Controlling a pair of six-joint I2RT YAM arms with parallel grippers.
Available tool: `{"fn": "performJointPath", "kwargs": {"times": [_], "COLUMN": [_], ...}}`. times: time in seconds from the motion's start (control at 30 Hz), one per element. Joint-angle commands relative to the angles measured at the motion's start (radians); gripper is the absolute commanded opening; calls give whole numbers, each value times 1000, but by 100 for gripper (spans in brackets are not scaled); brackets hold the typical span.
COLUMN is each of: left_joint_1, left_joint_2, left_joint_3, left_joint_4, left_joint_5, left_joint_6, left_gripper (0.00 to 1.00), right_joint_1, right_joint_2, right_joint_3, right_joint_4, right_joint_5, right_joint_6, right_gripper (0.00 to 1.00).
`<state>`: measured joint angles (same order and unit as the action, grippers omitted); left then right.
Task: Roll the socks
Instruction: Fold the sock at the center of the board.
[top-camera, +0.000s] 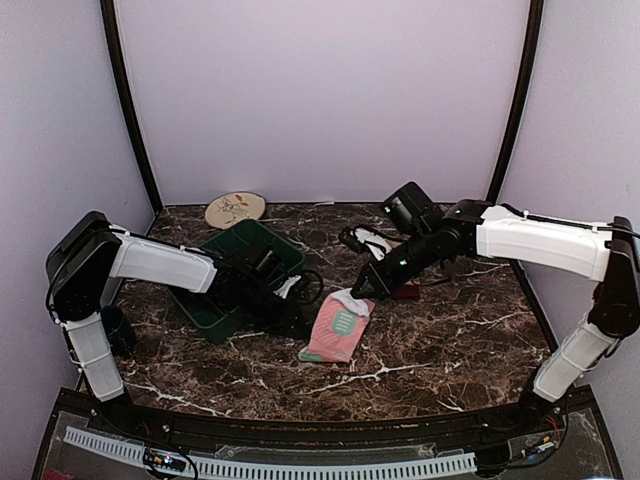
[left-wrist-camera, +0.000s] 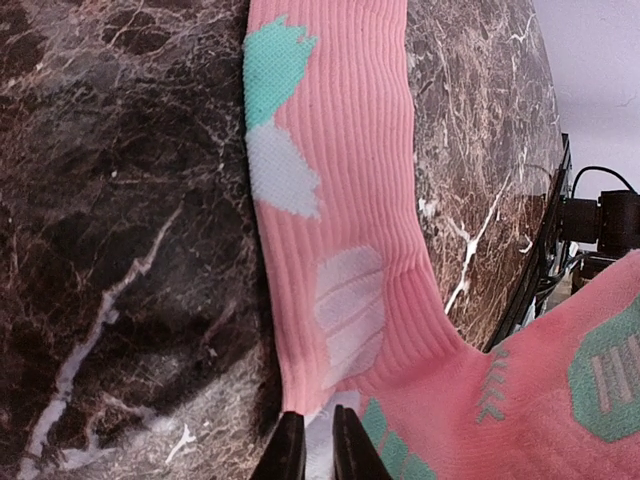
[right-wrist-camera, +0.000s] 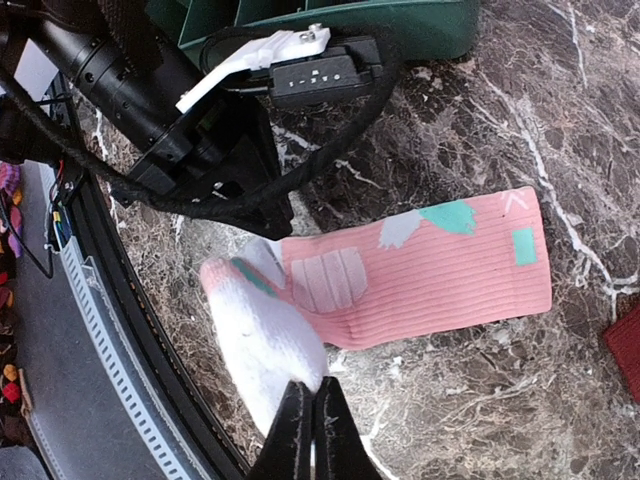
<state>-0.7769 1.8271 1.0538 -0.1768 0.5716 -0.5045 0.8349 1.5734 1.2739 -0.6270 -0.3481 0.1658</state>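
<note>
Left gripper (left-wrist-camera: 319, 445) is closing on edge of pink ribbed fabric sock with mint patches (top-camera: 335, 335); right gripper (right-wrist-camera: 308, 405) fingers are clamping its white toe (right-wrist-camera: 262, 345).

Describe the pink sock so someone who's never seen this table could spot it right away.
Start at the dark marble table and find the green bin on its left side. Just right of that bin lies the pink sock, the only pink thing, with mint and white patches.
</note>
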Motion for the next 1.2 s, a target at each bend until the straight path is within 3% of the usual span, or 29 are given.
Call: {"fn": "performJointPath", "kwargs": {"times": [0.0, 1.17], "left_joint_1": [-1, 10], "left_joint_2": [-2, 22], "left_joint_3": [4, -1], "left_joint_4": [-20, -36], "left_joint_5": [2, 27], "left_joint_6": [19, 39], "left_gripper": [13, 7], "right_joint_1": [-30, -178], "right_joint_2": [52, 355], "right_joint_3": [47, 168], "right_joint_4": [24, 41], "right_joint_5": [-12, -26], "right_joint_6": [-23, -57], "right_gripper": [0, 0]}}
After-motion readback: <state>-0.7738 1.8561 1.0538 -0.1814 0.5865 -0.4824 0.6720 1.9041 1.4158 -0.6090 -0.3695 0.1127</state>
